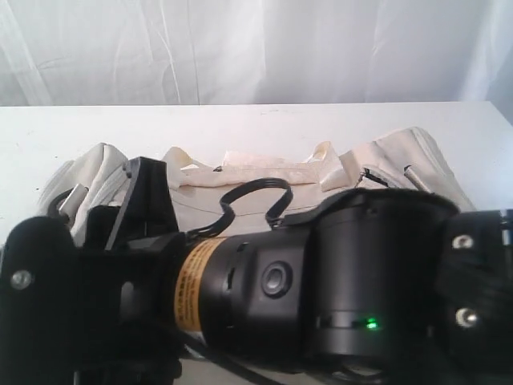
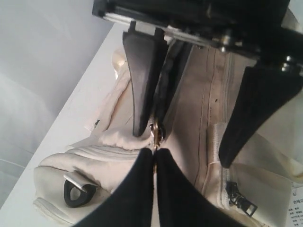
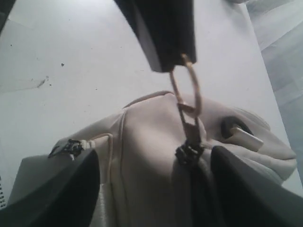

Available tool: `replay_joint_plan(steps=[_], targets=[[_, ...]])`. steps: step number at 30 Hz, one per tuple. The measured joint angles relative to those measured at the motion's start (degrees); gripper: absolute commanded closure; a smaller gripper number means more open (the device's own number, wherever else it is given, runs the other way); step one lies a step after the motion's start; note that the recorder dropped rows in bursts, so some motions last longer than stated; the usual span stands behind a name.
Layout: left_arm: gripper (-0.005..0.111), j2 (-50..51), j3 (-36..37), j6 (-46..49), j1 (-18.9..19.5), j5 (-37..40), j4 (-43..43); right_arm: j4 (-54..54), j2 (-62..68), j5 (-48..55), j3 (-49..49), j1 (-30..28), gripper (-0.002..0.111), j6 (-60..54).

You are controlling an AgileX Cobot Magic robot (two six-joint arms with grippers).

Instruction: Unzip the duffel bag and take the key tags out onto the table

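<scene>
The cream-white duffel bag lies lengthwise on the white table. My left gripper is shut on the brass ring of the zip pull. The ring hangs from the dark slider near one end of the bag. Behind the slider no open stretch of zip shows. My right gripper is open, with one finger beside the zip and the other over the bag's side panel. The key tags are hidden.
A black arm fills the foreground of the exterior view and hides the front of the bag. A black strap ring sits at the bag's end, and a small pocket zip on its side. White curtain hangs behind the table.
</scene>
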Motion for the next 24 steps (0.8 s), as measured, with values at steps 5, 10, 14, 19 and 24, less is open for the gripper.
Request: replay_joint_plan(steps=[5,10,14,19,24], targets=[[0.107,0.0,0.0,0.0,0.0,0.1,0.0,-3.6,3.0,-1.3,0.0,0.0,0.053,0.0],[0.107,0.0,0.0,0.0,0.0,0.1,-0.5,-6.6,3.4,-2.0,-0.1,0.0,0.068,0.0],[0.107,0.0,0.0,0.0,0.0,-0.9,-0.8,-7.9,3.4,-2.6,-0.1,-0.5,0.090,0.0],[0.107,0.0,0.0,-6.4,0.0,-1.6,-1.2,-8.0,3.4,0.6,-2.8,-0.8,0.108,0.0],[0.107,0.0,0.0,-13.3,0.0,-1.6,-0.9,-7.9,3.7,5.5,-5.5,-0.8,0.108,0.6]])
